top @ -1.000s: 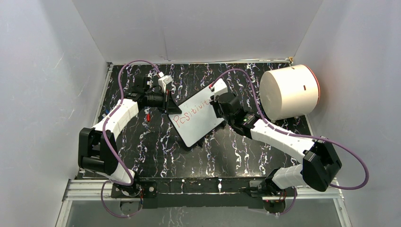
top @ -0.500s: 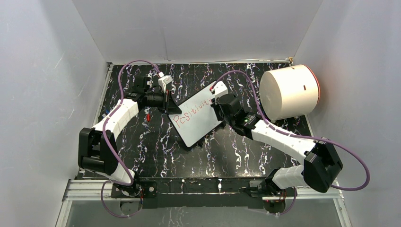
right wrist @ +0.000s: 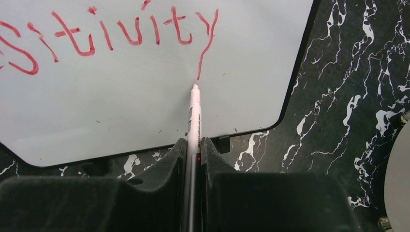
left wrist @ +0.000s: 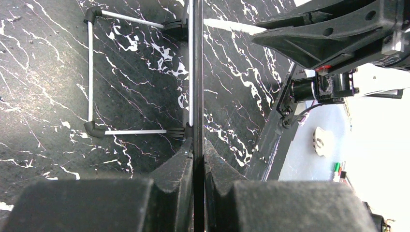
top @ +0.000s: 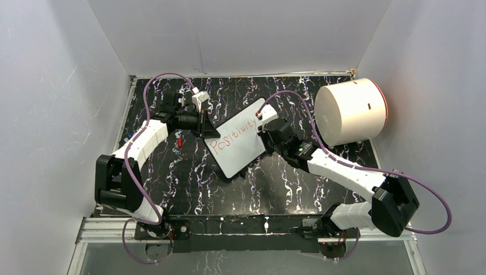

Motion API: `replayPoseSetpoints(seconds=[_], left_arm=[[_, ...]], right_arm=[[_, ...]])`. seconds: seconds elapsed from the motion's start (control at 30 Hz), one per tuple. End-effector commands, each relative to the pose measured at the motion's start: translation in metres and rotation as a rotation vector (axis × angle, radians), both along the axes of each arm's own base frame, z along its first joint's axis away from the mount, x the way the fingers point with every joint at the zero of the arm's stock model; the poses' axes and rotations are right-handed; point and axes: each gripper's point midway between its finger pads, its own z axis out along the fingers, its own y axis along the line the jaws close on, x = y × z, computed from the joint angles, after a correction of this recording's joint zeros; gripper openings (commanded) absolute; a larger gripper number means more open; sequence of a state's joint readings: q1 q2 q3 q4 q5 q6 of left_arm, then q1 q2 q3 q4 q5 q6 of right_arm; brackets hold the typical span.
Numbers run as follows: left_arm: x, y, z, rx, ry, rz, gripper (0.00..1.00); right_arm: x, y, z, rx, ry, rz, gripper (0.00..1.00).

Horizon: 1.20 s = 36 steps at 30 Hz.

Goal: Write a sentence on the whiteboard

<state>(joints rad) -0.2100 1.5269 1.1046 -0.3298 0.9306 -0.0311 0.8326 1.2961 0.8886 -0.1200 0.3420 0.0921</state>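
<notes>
From above, the small white rectangular whiteboard with a thin black frame (top: 243, 152) lies slantwise in the middle of the black marbled tabletop (top: 286, 183). The red handwritten sentence (top: 232, 133) amounts to a single word, "Positivity", along the board's upper part. The left gripper (top: 204, 125) meets its left edge, and the right gripper (top: 265, 118) sits over its far right corner. A big white cylinder (top: 349, 112) lies well apart on the right.

In the left wrist view, we see the left gripper (left wrist: 198, 157) pinched onto the whiteboard (left wrist: 197, 72), seen edge-on.

In the right wrist view, the right gripper (right wrist: 193, 154) is clamped on a slim white red-tipped marker (right wrist: 195, 113). Its tip sits just under the tail of the "y"; we cannot tell whether it touches. The whiteboard (right wrist: 121, 111) is bare below. We judge one word done and the remaining words unwritten, with room for a second line.
</notes>
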Motion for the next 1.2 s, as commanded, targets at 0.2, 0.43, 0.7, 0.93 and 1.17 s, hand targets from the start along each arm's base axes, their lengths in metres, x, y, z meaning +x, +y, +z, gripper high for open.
replayPoseSetpoints(seconds=[0.2,0.43,0.7,0.93,1.17], left_arm=[[-0.007,0.01,-0.032,0.111,0.093,0.032,0.0],[-0.006,0.011,-0.035,0.123,0.094,0.039,0.0],[-0.006,0.012,-0.035,0.127,0.09,0.042,0.0],[-0.006,0.01,-0.036,0.119,0.101,0.036,0.0],[-0.007,0.009,-0.037,0.109,0.111,0.026,0.0]], right_arm=[[-0.029,0.006,0.046,0.107,-0.091,0.053,0.0],[-0.048,0.012,0.038,0.119,-0.107,0.092,0.0],[-0.068,0.031,0.04,0.127,-0.177,0.161,0.0],[-0.058,0.013,0.048,0.09,-0.24,0.071,0.0],[-0.03,-0.002,0.067,0.101,-0.257,0.02,0.0]])
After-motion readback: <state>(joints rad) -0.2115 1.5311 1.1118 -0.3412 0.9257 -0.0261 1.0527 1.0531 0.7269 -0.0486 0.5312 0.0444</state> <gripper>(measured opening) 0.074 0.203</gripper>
